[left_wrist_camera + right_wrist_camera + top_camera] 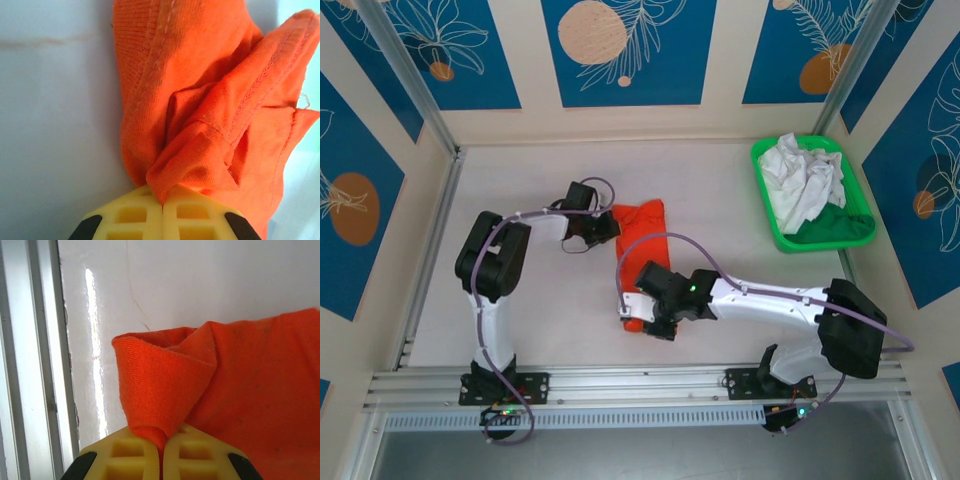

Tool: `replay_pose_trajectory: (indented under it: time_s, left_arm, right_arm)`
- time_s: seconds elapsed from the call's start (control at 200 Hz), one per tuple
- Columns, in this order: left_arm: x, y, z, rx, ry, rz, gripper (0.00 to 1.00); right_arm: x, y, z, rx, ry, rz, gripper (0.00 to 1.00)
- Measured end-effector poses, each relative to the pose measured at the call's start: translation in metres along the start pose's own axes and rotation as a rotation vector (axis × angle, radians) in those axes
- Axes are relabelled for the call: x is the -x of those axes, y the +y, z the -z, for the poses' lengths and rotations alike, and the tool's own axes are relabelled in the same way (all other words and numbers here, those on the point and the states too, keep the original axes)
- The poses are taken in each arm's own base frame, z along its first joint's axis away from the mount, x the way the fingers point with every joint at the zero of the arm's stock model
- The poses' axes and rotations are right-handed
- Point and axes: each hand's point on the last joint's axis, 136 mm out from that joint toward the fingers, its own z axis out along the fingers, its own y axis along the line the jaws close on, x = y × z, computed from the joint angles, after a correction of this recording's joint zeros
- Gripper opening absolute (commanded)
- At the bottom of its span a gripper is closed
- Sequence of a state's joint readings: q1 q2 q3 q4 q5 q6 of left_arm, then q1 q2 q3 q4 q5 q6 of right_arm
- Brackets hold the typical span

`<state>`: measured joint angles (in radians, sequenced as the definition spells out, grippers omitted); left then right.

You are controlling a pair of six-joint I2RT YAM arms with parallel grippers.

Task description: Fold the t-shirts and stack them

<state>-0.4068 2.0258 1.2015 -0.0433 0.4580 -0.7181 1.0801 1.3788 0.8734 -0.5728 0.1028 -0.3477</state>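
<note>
white table (520, 300) is walled on three sides; metal rail (640, 385) is fixed along near edge. orange-red t-shirt (640, 225) is bunched into narrow strip at centre, laid far to near. green tray (820, 243) is set at far right corner, well apart from it; white t-shirt (803, 180) is heaped inside.
</note>
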Motion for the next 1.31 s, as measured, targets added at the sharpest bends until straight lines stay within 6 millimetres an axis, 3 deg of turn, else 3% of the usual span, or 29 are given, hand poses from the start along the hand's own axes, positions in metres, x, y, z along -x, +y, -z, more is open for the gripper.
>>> replay_pose_trajectory:
  time_s: [0.155,0.295,0.625,1.04,1.305]
  left_arm:
    - [-0.021,0.004,0.007,-0.003,0.033,-0.014,0.00]
    - [-0.037,0.011,0.016,0.003,0.049,-0.011,0.00]
    - [-0.038,0.017,0.021,-0.006,0.040,-0.017,0.00]
    - [-0.031,0.019,0.018,-0.094,0.047,0.000,0.00]
    - [-0.031,0.020,0.019,-0.125,0.060,0.007,0.00]
  right_arm:
    - [0.013,-0.010,0.019,-0.019,-0.026,0.047,0.00]
    - [0.016,-0.039,0.037,-0.065,-0.039,0.052,0.00]
    - [0.024,-0.101,0.070,-0.137,-0.102,0.074,0.00]
    - [0.058,-0.171,0.050,-0.146,-0.072,0.119,0.00]
    - [0.059,-0.210,0.036,-0.137,-0.034,0.108,0.00]
